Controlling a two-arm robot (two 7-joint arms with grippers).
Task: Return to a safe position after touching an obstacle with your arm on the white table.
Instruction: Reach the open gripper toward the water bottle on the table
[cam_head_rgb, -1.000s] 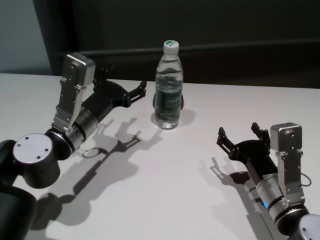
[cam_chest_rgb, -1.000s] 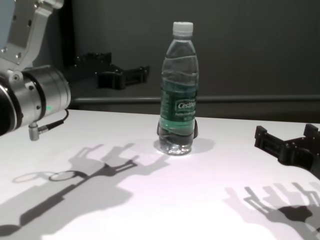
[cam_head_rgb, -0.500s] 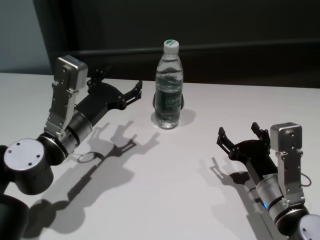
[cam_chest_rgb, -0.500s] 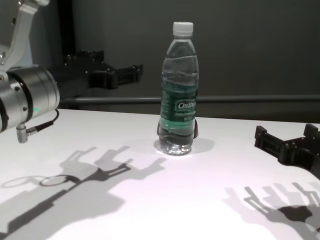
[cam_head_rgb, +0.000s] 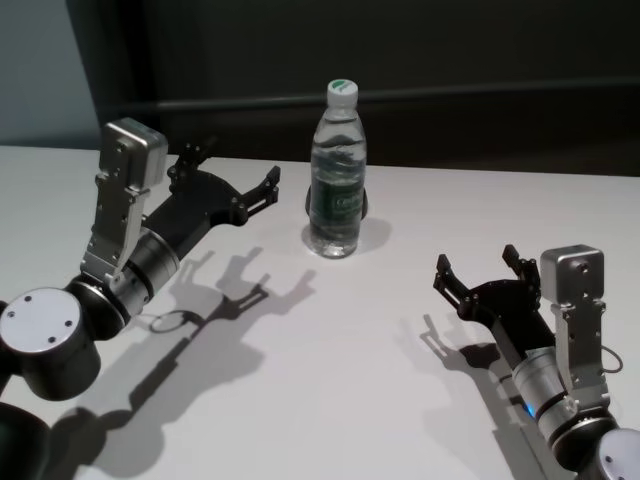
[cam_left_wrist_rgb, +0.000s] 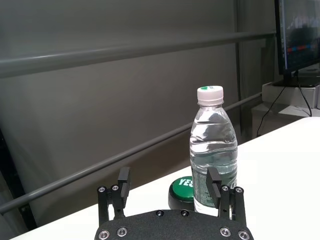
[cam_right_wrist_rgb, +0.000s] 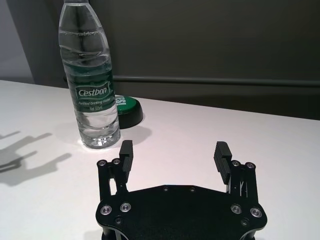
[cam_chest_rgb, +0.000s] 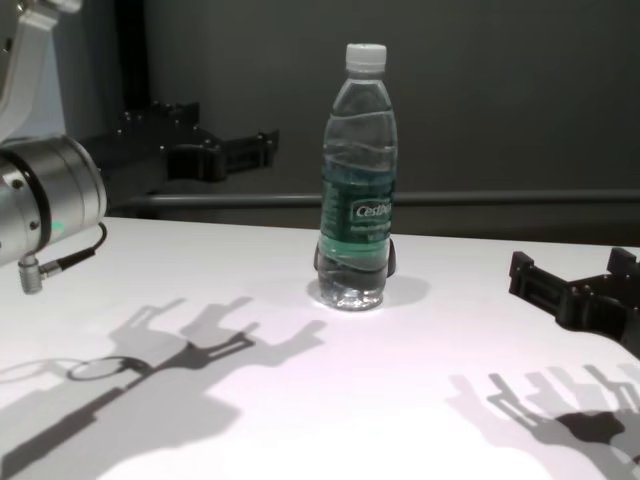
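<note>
Head view: water bottle (cam_head_rgb: 338, 172) stands upright just beside the left gripper (cam_head_rgb: 232, 177), whose fingers are spread, untouched.

Dark grey wall (cam_head_rgb: 450, 50) carries a horizontal rail (cam_chest_rgb: 500, 198).

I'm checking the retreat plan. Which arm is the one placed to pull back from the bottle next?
Likely the left. Its tool hangs open in the air beside the bottle, level with its label, with a gap between them. The right tool sits open, low over the white table, well clear.
</note>
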